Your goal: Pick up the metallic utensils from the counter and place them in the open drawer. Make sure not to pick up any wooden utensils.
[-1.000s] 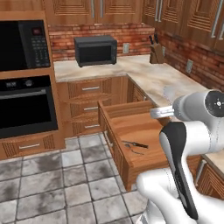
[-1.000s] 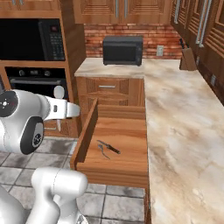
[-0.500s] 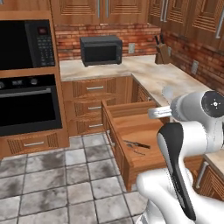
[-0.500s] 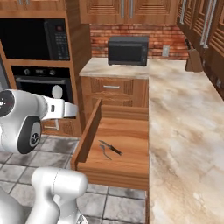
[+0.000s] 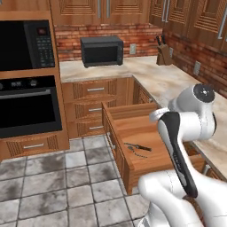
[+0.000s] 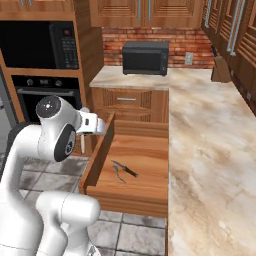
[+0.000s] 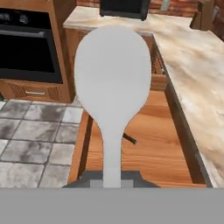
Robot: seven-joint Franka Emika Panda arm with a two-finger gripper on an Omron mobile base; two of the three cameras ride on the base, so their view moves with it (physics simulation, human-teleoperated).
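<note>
Fingers [image 7: 112, 183] clamped on the spoon [image 7: 112, 83] handle, bowl projecting ahead of them above the open drawer [image 7: 148, 153]. Knife [image 6: 125, 170] lies in it, beyond the fingertips. Recommend lowering before release, clear of the table [image 7: 197, 65] edge.

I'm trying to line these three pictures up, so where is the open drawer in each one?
Left base view: the drawer sits at centre, pulled out left of the counter.
Right base view: drawer at centre, against the counter's left edge.
Hand view: drawer at lower middle, partly behind the spoon.
Shared landmark: the black microwave at the back.
</note>
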